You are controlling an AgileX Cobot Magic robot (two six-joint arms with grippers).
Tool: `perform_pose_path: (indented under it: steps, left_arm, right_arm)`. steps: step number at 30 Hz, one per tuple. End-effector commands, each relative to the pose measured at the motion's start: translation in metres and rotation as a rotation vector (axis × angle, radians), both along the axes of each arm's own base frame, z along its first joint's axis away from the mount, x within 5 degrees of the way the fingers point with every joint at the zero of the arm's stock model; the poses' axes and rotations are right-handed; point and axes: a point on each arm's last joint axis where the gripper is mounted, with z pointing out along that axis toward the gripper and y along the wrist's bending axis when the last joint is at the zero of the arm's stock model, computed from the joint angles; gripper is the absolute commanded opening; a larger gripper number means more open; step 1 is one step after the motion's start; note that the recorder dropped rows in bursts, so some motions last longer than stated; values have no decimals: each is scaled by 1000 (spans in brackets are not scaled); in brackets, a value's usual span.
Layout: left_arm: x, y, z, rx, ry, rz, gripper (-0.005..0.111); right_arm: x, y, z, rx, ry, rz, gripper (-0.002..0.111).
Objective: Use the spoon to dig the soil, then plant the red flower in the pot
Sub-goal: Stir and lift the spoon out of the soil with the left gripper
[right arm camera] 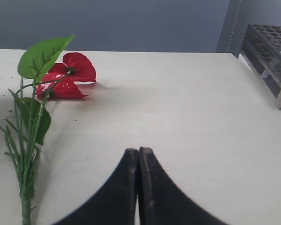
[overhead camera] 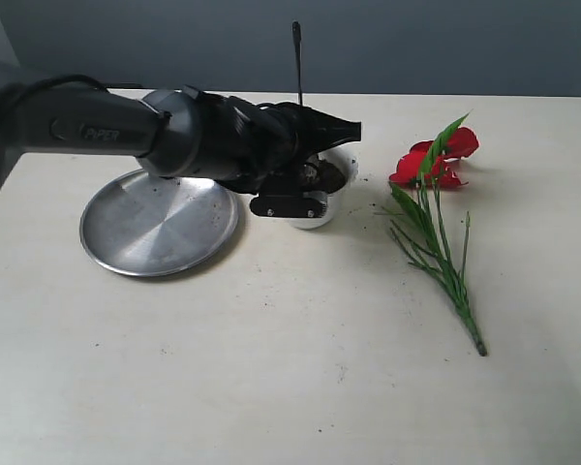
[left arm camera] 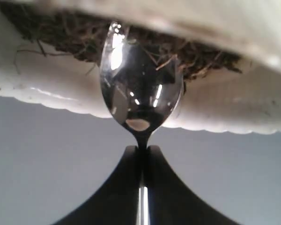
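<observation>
Left fingers clamp spoon, tip at soil.

I am holding the spoon by its thin neck in my left tool. It is shiny silver and standing upright, its handle rising straight above and its bowl pointing down into the pot. Its tip is meeting the soil, which is dark brown and fibrous and is filling the pot nearly to the top. The pot is small and white with a scalloped rim, and it is standing upright on the desk. The flower is lying flat on the desk well apart from the pot, its red petals and two broad leaves pointing away and its green stem and narrow blades trailing toward the near edge.
</observation>
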Motion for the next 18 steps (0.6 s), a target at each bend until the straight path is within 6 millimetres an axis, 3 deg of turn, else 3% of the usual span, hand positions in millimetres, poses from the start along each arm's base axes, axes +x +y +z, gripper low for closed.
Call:
perform_pose_path:
  steps: [1, 10, 18]
  left_arm:
    - [-3, 1, 17, -15, -27, -11, 0]
    - [-5, 3, 38, -45, -71, -1, 0]
    - [-4, 2, 42, -261, -45, 111, 0]
  right_arm:
    - [0, 0, 0, -1, -11, -3, 0]
    - [0, 0, 0, -1, -11, -3, 0]
    - [0, 0, 0, -3, -11, -3, 0]
